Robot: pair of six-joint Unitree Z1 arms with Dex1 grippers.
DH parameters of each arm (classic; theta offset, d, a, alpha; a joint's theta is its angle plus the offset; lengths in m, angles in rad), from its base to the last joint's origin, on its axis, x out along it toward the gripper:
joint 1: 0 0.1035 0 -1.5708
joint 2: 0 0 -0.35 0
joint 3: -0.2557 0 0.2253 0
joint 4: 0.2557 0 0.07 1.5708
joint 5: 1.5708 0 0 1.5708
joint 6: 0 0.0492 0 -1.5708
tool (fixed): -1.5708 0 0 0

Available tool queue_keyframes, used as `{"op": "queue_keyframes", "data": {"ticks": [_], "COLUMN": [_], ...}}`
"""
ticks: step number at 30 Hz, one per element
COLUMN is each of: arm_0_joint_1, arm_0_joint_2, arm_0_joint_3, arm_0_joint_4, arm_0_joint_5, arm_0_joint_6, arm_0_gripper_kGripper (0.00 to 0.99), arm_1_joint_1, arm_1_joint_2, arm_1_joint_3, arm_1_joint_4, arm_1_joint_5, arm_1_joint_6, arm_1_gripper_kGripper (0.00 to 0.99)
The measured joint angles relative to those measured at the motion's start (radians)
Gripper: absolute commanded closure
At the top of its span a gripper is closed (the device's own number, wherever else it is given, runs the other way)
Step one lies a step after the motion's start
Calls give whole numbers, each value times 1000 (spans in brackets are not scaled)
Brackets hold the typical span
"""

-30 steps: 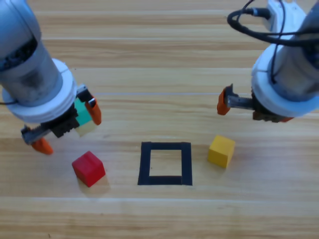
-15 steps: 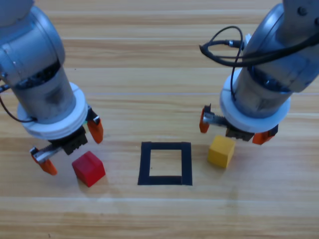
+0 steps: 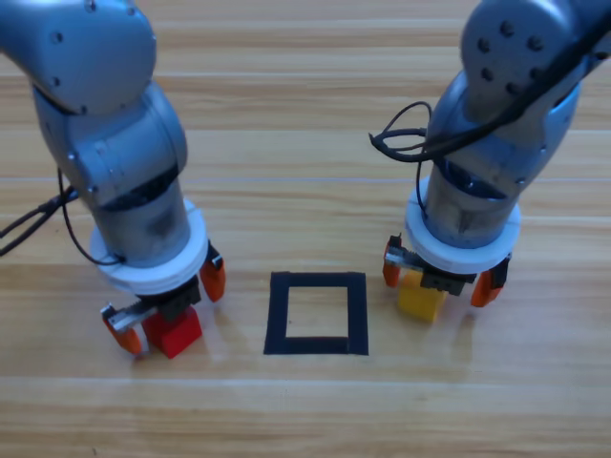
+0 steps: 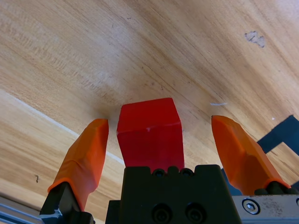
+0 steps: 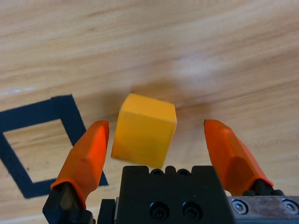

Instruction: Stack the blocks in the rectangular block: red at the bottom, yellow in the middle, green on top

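Note:
The red [image 3: 178, 333] cube lies left of the rectangular block [image 3: 279, 315], a black tape outline on bare wood. My left gripper [image 3: 167, 303] is open and straddles it. In the left wrist view the red [image 4: 149, 133] cube sits between the spread jaws without touching either. The yellow [image 3: 420, 301] cube rests just right of the outline. My right gripper [image 3: 441, 274] is open around it. The right wrist view shows the yellow [image 5: 145, 130] cube nearer the left jaw, beside the rectangular block [image 5: 28, 112]. The green cube is hidden.
Bare wooden table [image 3: 305, 410] lies in front of the outline and between the two arms. A corner of the black tape [image 4: 280, 135] shows at the right of the left wrist view.
Both arms have swung in and come down. The left gripper moved from beside the green cube to around the red one, the right onto the yellow one. The green cube has gone from sight.

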Motion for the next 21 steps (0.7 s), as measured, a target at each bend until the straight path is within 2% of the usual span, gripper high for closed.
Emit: {"op": "queue_keyframes", "data": {"ticks": [3,6,8,11,12,16,21], "arm_0_joint_1": [0,-1,-1,-1,-1,-1,-1], "arm_0_joint_2": [8,8,2,-8,-8,-7,19], "arm_0_joint_3": [2,10,24,43,43,37,-50], "arm_0_joint_4": [-17,-22,-25,-34,-34,-34,-26], "arm_0_joint_5": [0,0,0,-9,-10,-17,-38], "arm_0_joint_6": [0,7,20,71,89,188,475], "arm_0_gripper_kGripper": [163,361,485,659,705,935,939], "arm_1_joint_1": [-12,-16,-16,-16,-16,-16,-16], "arm_1_joint_2": [15,18,18,18,18,18,10], "arm_1_joint_3": [-6,-23,-30,-33,-33,-37,-37], "arm_1_joint_4": [0,0,0,0,0,17,52], "arm_1_joint_5": [3,11,23,39,41,41,42], "arm_1_joint_6": [-9,-25,-28,-30,-32,-37,-93], "arm_1_gripper_kGripper": [180,289,415,683,734,786,786]}}
